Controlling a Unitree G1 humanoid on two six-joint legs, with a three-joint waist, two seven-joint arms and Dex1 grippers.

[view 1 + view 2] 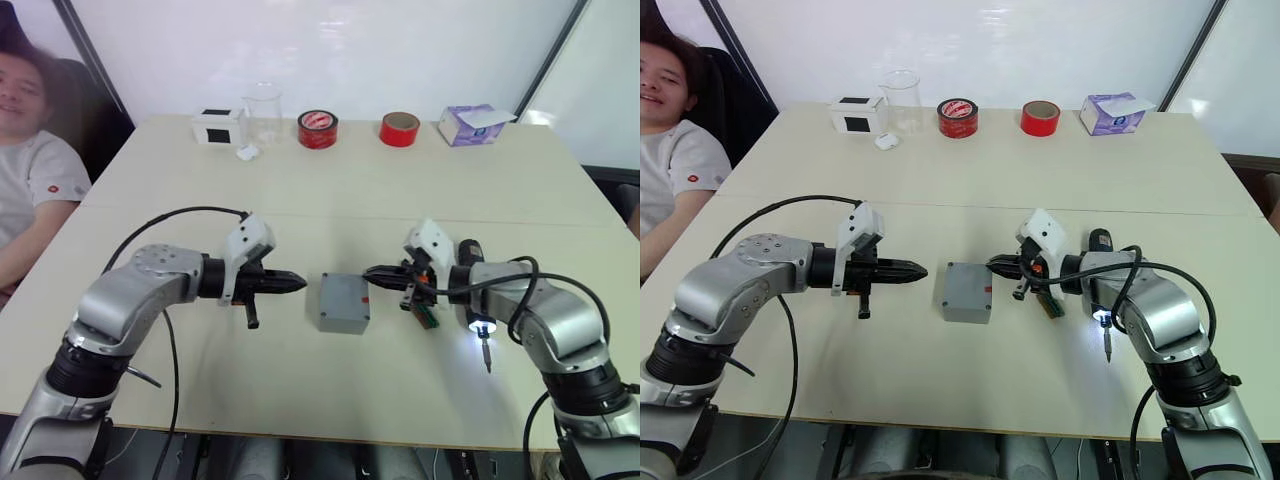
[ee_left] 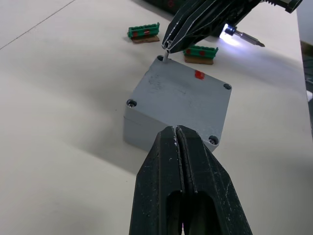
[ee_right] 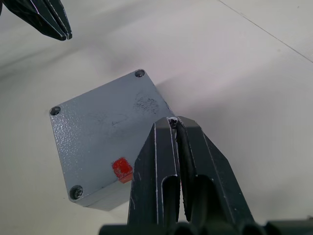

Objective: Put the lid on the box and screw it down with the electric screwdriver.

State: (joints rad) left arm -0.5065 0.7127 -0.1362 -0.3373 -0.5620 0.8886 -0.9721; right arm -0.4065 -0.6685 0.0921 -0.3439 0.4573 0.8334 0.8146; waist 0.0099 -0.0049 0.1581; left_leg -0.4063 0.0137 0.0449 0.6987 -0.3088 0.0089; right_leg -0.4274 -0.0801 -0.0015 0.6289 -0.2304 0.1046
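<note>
The lid [image 2: 183, 90] already sits flush on the box [image 1: 344, 303], mid-surface between the two arms, so closing is done. Screws show in three corners; the right gripper [image 2: 167, 47] pinches a small screw at its tips over the fourth corner hole, so that screw looks not yet seated. Driving them down is what remains: the electric screwdriver [image 1: 473, 300] lies on the surface just beside the right arm, its lamp lit, ungrasped. The left gripper [image 1: 296, 283], fingers pressed together and empty, hovers near the box's other side. The box is matte grey cast plastic, finely pebbled, rounded at the corners, with a small red mark on top
</note>
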